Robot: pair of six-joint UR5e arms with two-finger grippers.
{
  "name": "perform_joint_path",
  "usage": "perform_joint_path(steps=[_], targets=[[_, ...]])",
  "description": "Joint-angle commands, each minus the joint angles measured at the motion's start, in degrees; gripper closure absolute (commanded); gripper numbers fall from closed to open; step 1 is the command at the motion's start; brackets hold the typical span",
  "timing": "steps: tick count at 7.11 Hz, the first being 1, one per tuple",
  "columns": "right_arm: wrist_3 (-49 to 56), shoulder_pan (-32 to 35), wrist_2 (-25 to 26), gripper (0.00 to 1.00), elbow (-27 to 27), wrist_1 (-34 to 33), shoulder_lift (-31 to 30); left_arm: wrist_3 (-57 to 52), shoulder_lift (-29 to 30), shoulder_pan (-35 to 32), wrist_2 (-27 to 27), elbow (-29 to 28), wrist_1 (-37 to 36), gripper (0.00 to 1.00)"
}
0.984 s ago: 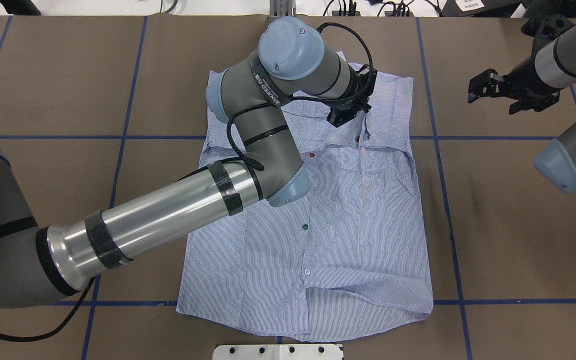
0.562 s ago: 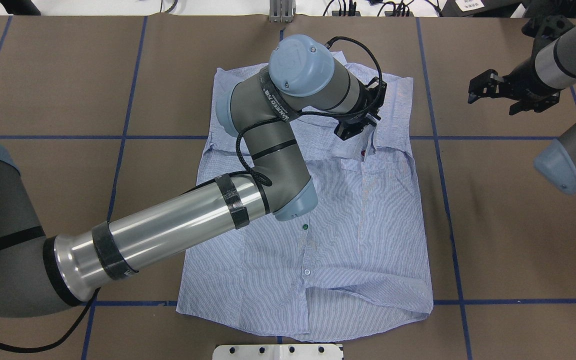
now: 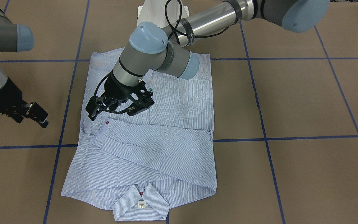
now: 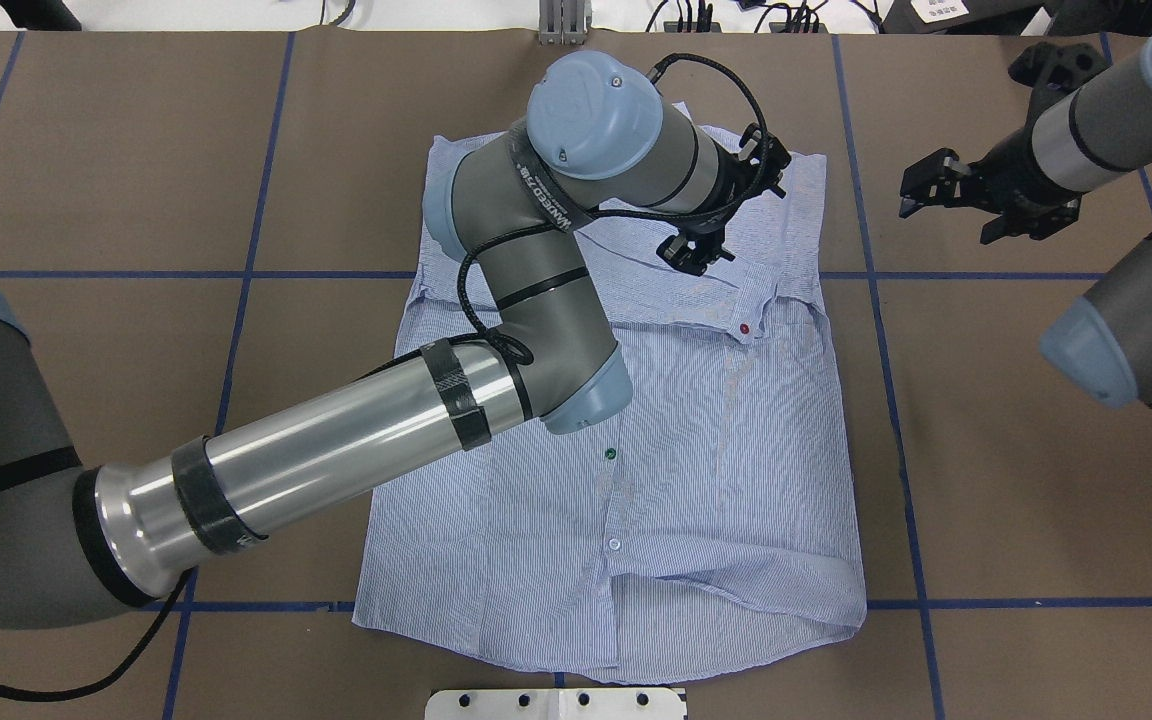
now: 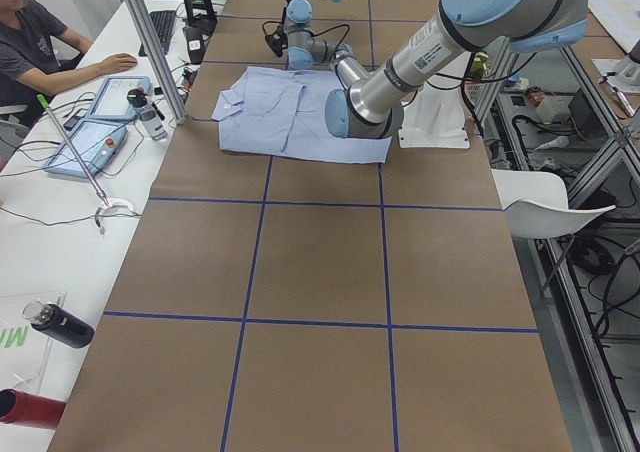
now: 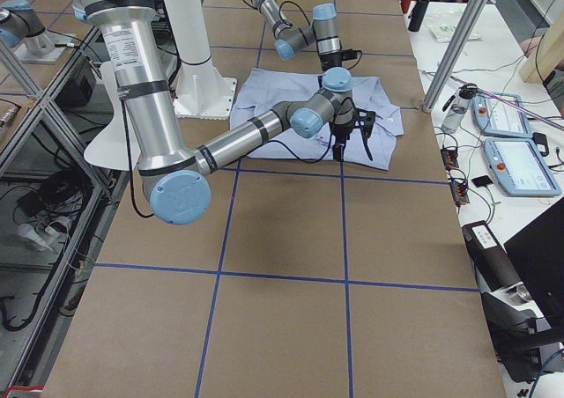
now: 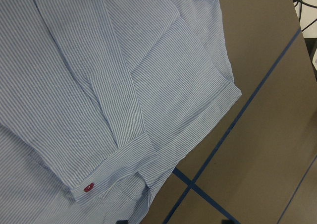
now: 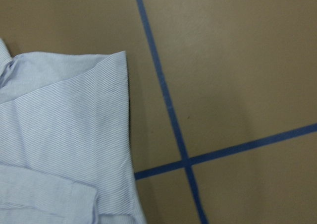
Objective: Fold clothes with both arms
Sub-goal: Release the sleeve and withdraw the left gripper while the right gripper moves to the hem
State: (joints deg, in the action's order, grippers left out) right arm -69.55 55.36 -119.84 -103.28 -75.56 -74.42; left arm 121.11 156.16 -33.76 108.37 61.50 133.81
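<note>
We're looking down at the shirt [image 4: 716, 480], flat on the table [image 4: 1016, 450] with its front up, and a good part of it is lost to us. The left arm [image 4: 336, 450] lies across the overhead view and covers much of the shirt's left half, and its wrist blocks most of the collar there. From the front we do get the collar [image 3: 140, 202], at the edge away from the robot, its white label [image 3: 140, 204] too small to read. The left gripper [image 4: 691, 258] hangs over the folded sleeves, jaws apart, nothing in them; its wrist view shows no fingers, only a dark sliver at the bottom edge. The right gripper [image 4: 946, 215] is off the cloth, over bare table near the shirt's shoulder, jaws spread and empty, and the right arm [image 4: 1116, 130] runs out of frame. We can't pick out the chest pocket. Now the fabric: thin cloth in a fine blue-and-white pinstripe with soft creases, the sleeves folded across the chest as flat bands. One cuff [image 7: 116, 159] is squared off and carries a red button [image 7: 88, 187]. A green button [image 4: 611, 453] sits on the placket, and the hem curves. The table is matte brown, gridded with blue tape [image 8: 185, 162].
</note>
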Motion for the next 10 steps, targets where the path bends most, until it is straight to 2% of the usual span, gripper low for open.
perform_joint_path(steps=[1,2,3,4,5,7,8,9,10], targets=[[-15.28,-9.43,3.79,0.00,-5.50,-0.11,1.03,-4.88,-9.40,-1.48,2.88,12.86,-3.01,0.16],[-23.62,-16.88,12.00,0.00,-8.49,-0.72,0.33,-8.92,-18.17,-2.27,3.34,23.65,-5.12,0.16],[-29.18,-20.34,13.65,0.00,-12.35,-0.81,-2.37,-12.44,-23.13,-2.98,3.34,30.28,-7.84,0.16],[-33.94,-24.56,14.54,0.01,-15.87,-0.82,-5.97,-13.34,-25.79,-4.20,3.17,34.00,-8.39,0.16],[-40.07,-30.08,18.98,0.02,-18.16,-0.73,-9.13,-13.44,-27.99,-5.87,3.17,37.26,-8.39,0.17],[-54.30,-42.81,30.65,0.07,-22.04,-0.20,-14.85,-13.44,-28.89,-6.94,2.82,39.13,-8.57,0.17],[-56.03,-48.01,35.07,0.11,-23.80,-0.03,-19.32,-13.44,-28.98,-7.29,2.64,39.83,-8.57,0.17],[-56.22,-49.54,35.81,0.12,-23.81,2.59,-21.97,-13.44,-29.07,-7.90,2.64,40.27,-8.66,0.17],[-56.13,-49.65,35.90,0.12,-23.73,10.79,-27.57,-13.44,-28.98,-7.90,2.55,40.54,-9.79,0.17]])
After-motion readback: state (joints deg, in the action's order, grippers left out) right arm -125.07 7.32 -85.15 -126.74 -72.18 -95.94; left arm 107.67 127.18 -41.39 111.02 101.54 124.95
